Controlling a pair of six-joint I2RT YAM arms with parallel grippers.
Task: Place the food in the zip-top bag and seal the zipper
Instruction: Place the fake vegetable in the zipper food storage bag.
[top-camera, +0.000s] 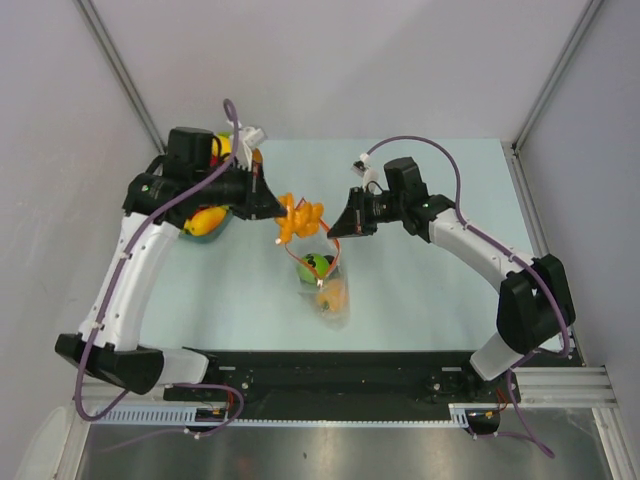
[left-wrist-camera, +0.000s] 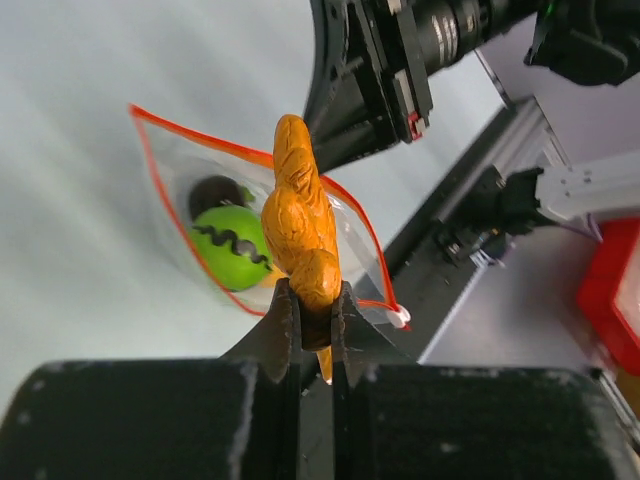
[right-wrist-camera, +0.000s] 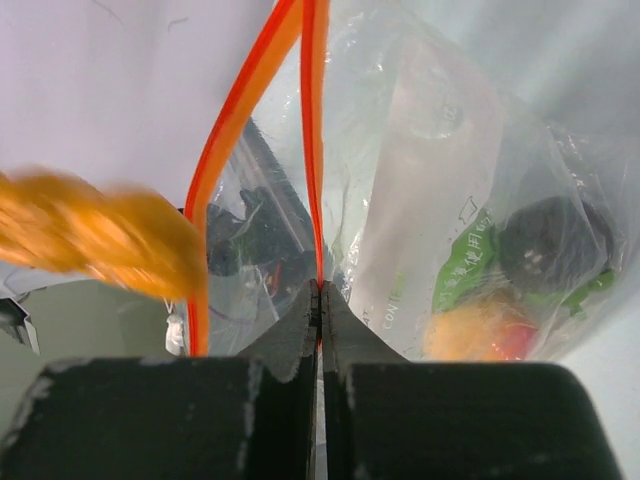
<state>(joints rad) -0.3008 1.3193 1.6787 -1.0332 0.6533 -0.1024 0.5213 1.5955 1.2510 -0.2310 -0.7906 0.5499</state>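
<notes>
My left gripper (top-camera: 281, 208) (left-wrist-camera: 315, 298) is shut on a knobbly orange food piece (top-camera: 300, 219) (left-wrist-camera: 299, 218) and holds it above the open mouth of the zip-top bag (top-camera: 325, 285) (left-wrist-camera: 170, 175). My right gripper (top-camera: 338, 228) (right-wrist-camera: 320, 290) is shut on the bag's red-orange zipper strip (right-wrist-camera: 314, 120) and lifts that rim. Inside the bag lie a green food piece (top-camera: 314, 266) (left-wrist-camera: 232, 247), a dark one (left-wrist-camera: 213, 193) (right-wrist-camera: 555, 240) and an orange one (top-camera: 333, 294) (right-wrist-camera: 475, 330). The held orange piece shows blurred in the right wrist view (right-wrist-camera: 95, 240).
A translucent bluish dish (top-camera: 207, 235) with a yellow food piece (top-camera: 206, 220) sits at the back left, partly under my left arm. The black rail (top-camera: 330, 375) runs along the near table edge.
</notes>
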